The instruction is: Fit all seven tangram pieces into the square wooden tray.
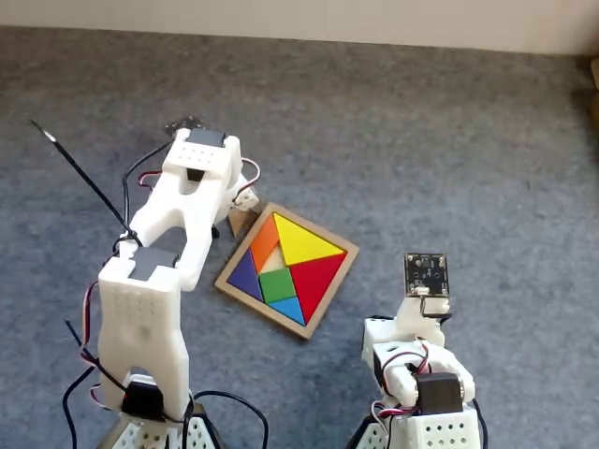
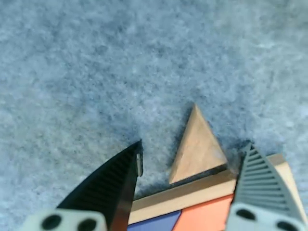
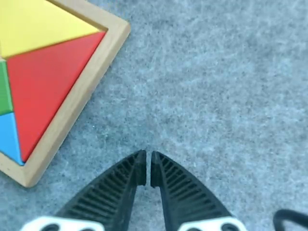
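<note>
Left gripper (image 2: 194, 146) is spread wide and empty, straddling the wooden triangle (image 2: 198, 149), which lies flat on the table, seemingly touching the tray (image 2: 192, 193) rim. It should drop straight, pinch both edges, and lift clear before heading for the centre gap (image 1: 273, 262). Right gripper (image 3: 148, 161) is pinched closed, holding nothing.
</note>
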Tool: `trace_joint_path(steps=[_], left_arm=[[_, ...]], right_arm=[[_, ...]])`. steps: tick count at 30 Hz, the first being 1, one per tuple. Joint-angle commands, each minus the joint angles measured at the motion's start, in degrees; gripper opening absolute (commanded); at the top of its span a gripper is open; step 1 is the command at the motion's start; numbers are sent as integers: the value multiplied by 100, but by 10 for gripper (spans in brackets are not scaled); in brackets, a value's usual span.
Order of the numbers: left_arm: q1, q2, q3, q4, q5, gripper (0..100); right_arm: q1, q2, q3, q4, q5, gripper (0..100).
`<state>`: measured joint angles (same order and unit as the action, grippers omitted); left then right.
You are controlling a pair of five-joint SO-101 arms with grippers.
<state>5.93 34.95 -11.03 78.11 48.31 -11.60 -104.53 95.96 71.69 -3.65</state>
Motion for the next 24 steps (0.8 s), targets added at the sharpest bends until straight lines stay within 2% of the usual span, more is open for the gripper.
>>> trace_joint_path(steps=[1,10,20,24], left_arm=[[-136,-57,-48,-220,-404,296],[-119,-48,-40,-299,-501,11],[-119,-189,-127,-237,-492,5],[-101,-620,-224,123,-501,5]], right_arm=[[66,-101,769,31,-35,34],[66,-101,769,31,-35,34],[66,-101,769,31,-35,34],[66,-101,769,31,-35,34]])
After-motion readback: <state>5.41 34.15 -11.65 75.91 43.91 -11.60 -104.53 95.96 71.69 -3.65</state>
